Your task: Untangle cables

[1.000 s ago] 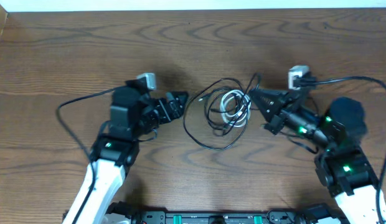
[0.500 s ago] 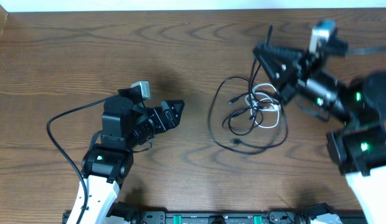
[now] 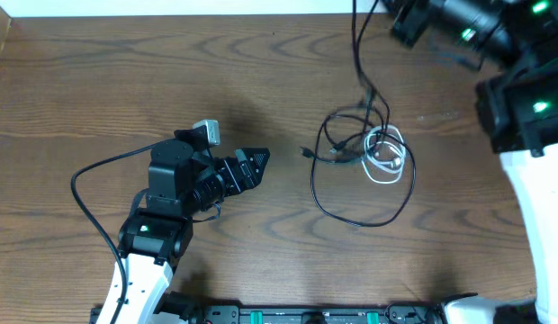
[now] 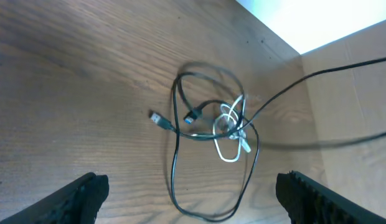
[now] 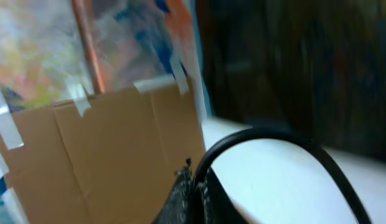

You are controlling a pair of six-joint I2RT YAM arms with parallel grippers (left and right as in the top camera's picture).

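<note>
Overhead: since a moment ago the right arm [image 3: 522, 99] has swung up to the far edge, drawing one black cable [image 3: 357, 54] up out of the tangled cables [image 3: 364, 162] lying right of centre on the worktop [image 3: 126, 72]. The left gripper [image 3: 261, 164] has its jaws apart.
Left wrist: the tangle lies ahead.
Right wrist: the right gripper [image 5: 193, 193] has its jaws clamped on the black cable.

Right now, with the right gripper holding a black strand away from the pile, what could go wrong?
The black cable held in the right gripper runs straight into the tangle; more pull may tighten it rather than free it.
The white cable is caught in that tangle, so everything could drag along.
The left gripper stands open, apart from the tangle, so nothing anchors it.
</note>
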